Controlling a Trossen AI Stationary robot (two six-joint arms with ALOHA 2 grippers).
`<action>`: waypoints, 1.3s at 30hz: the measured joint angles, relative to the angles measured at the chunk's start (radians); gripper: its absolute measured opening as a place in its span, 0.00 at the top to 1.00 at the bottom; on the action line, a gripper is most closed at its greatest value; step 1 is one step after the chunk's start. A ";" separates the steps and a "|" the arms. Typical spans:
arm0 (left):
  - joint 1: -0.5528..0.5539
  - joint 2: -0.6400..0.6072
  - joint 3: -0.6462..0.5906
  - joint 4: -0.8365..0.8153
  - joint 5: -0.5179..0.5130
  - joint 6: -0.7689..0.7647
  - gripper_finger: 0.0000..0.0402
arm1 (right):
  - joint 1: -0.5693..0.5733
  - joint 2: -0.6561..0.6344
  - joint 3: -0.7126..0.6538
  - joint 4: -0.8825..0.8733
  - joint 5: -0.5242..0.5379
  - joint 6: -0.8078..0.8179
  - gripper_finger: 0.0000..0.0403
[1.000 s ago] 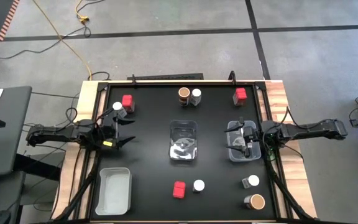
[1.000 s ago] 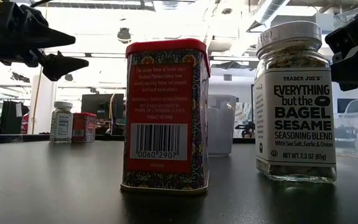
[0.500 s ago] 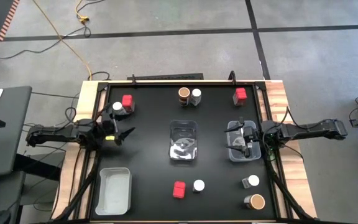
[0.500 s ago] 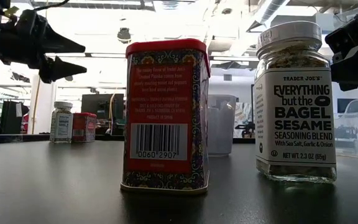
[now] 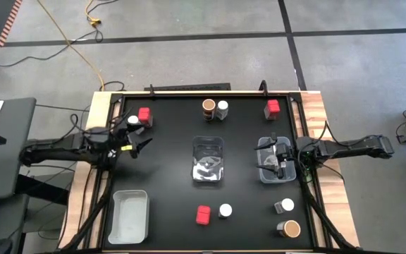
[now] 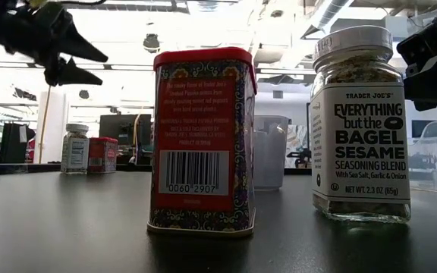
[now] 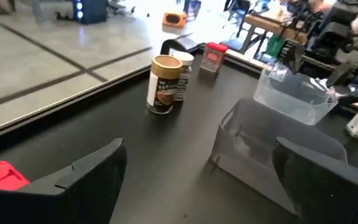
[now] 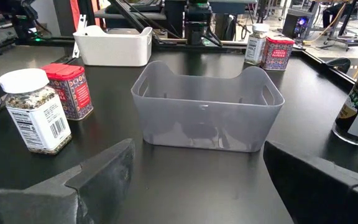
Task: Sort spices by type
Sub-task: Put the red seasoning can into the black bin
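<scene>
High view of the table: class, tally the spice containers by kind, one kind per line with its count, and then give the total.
Red square-topped tins: 3 —
White round-lidded jars: 4 —
Brown round-topped jars: 2 —
Total: 9 spice containers

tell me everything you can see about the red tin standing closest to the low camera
The red spice tin stands upright on the black table, alone, touching nothing else. It is a tall, square-sided metal-looking box with a plain red lid, ornate patterned edges, and a red back label with white print and a barcode. A seasoning jar stands beside it, apart. From above its square top shows red.
</scene>
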 joint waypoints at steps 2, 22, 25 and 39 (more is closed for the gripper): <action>0.018 0.077 0.062 -0.027 0.000 -0.003 0.05 | 0.000 0.000 0.000 0.000 0.000 0.000 0.05; 0.481 0.777 0.718 -0.581 0.176 -0.005 0.05 | 0.000 0.000 0.000 0.000 0.000 0.000 0.05; 0.564 0.849 0.733 -0.597 0.241 -0.037 0.05 | 0.000 0.000 0.000 0.000 0.000 0.000 0.05; 0.768 1.095 0.736 -0.625 0.314 -0.163 0.05 | 0.000 0.000 0.000 0.000 0.000 0.000 0.05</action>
